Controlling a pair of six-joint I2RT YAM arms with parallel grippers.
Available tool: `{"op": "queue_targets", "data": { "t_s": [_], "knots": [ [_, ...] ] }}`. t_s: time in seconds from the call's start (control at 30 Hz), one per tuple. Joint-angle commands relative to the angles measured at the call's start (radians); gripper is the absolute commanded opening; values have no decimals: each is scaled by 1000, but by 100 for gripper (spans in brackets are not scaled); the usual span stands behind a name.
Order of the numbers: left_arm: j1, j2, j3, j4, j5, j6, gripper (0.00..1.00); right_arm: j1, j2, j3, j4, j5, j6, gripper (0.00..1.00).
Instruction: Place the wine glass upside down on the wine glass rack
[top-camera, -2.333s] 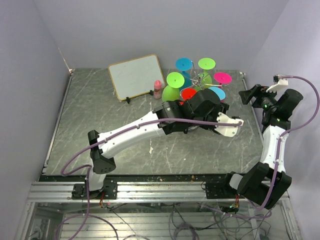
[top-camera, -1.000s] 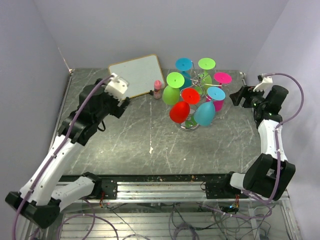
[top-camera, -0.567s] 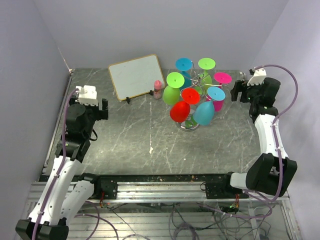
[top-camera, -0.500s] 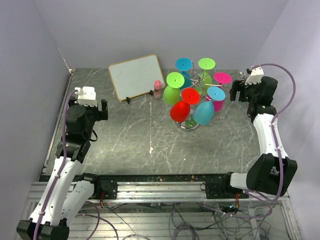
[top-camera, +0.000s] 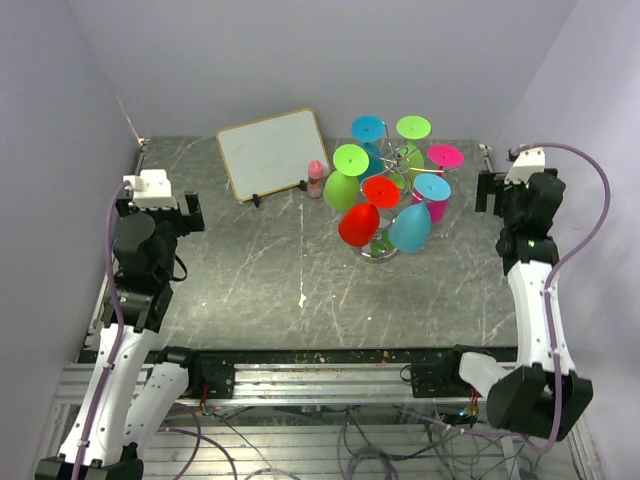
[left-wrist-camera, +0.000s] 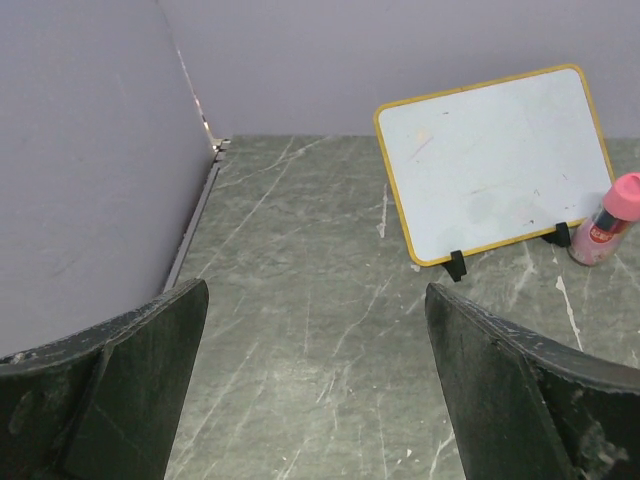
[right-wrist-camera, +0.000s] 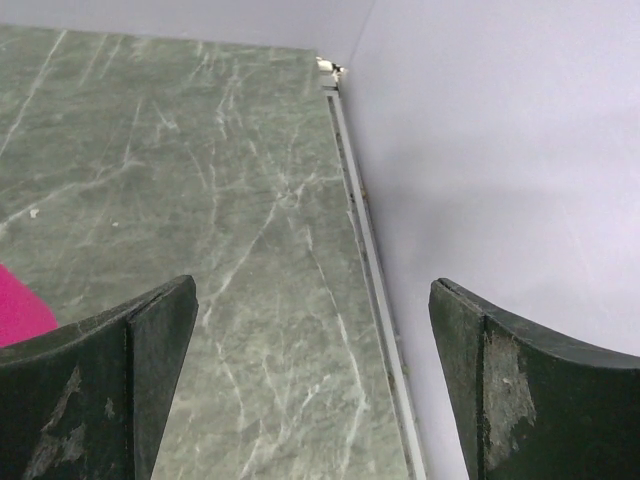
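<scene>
The wine glass rack (top-camera: 401, 158), silver wire on a round shiny base, stands at the back right of the table. Several coloured wine glasses hang on it upside down, among them a red one (top-camera: 359, 224) at the front left and a light blue one (top-camera: 411, 227) beside it. My left gripper (top-camera: 157, 211) is far to the left of the rack, open and empty (left-wrist-camera: 315, 290). My right gripper (top-camera: 497, 190) is just right of the rack, also open and empty (right-wrist-camera: 312, 285). A sliver of a pink glass (right-wrist-camera: 20, 312) shows at the left edge of the right wrist view.
A white board (top-camera: 271, 152) with a yellow rim leans on its stand at the back, also seen in the left wrist view (left-wrist-camera: 495, 160). A small pink bottle (top-camera: 316, 178) stands between board and rack. Walls close in on both sides; a metal rail (right-wrist-camera: 365, 235) lines the right table edge.
My left arm has pulled back from the rack to the left side of the table, leaving the red glass hanging there. My right gripper turned beside the rack and opened wider.
</scene>
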Motion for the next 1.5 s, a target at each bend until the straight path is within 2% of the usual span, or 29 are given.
{"op": "queue_targets", "data": {
  "t_s": [0.0,0.1,0.2,0.53,0.87,1.47],
  "knots": [
    [29,-27,42,-26,18,-25,100,-1,-99,-125,97,72,45,100],
    [32,-39,63,-46,21,-19,100,0,-165,-201,153,33,64,100],
    [33,-45,93,-67,37,19,100,-1,-217,-198,117,10,7,100],
    [50,-63,154,-175,68,12,100,-68,-237,-117,-32,-108,92,100],
    [61,-91,127,-187,73,30,100,-85,-232,-108,-97,-250,29,100],
    [69,-87,115,-186,22,19,100,-80,-222,-116,-98,-234,20,100]
  ]
}}
